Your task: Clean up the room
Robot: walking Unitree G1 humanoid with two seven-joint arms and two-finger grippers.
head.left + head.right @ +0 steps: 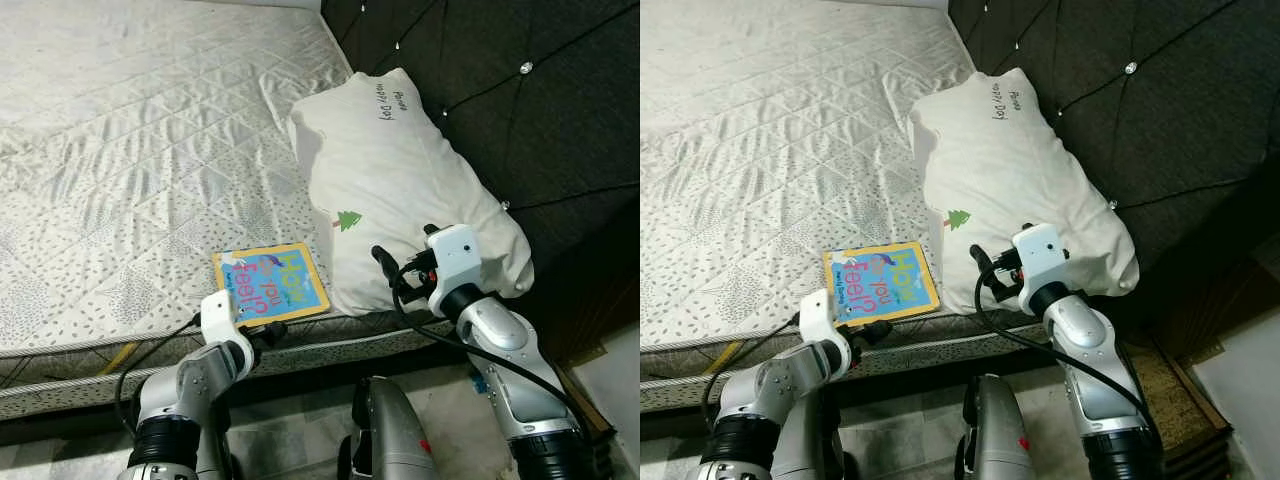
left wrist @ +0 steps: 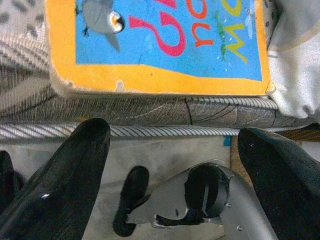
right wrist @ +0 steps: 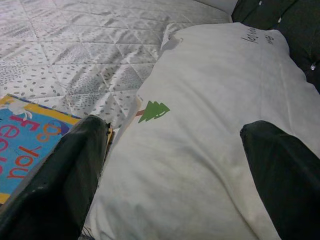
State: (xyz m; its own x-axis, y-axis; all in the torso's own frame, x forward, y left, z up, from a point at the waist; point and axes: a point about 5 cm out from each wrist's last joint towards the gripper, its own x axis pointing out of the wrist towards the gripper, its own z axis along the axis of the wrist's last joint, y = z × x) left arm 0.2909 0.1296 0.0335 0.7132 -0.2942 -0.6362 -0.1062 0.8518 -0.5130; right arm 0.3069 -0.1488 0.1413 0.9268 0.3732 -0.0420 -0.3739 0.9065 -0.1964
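A children's book (image 1: 270, 283) with a blue cover and orange border lies flat at the mattress's front edge. Right beside it, a white pillow (image 1: 400, 190) with a small green tree print rests against the headboard. My left gripper (image 1: 268, 333) hovers just below and in front of the book's near edge; the left wrist view shows the book (image 2: 165, 40) ahead of the gripper (image 2: 175, 137), open with nothing between its fingers. My right gripper (image 1: 385, 262) is at the pillow's near end. In the right wrist view the gripper (image 3: 175, 127) is open, its fingers spread wide over the pillow (image 3: 210, 140).
The grey quilted mattress (image 1: 130, 150) stretches away to the left and back. A dark tufted headboard (image 1: 540, 100) stands on the right. The mattress's piped side edge (image 2: 150, 131) faces me, and my own silver body (image 1: 385, 430) stands over the tiled floor below it.
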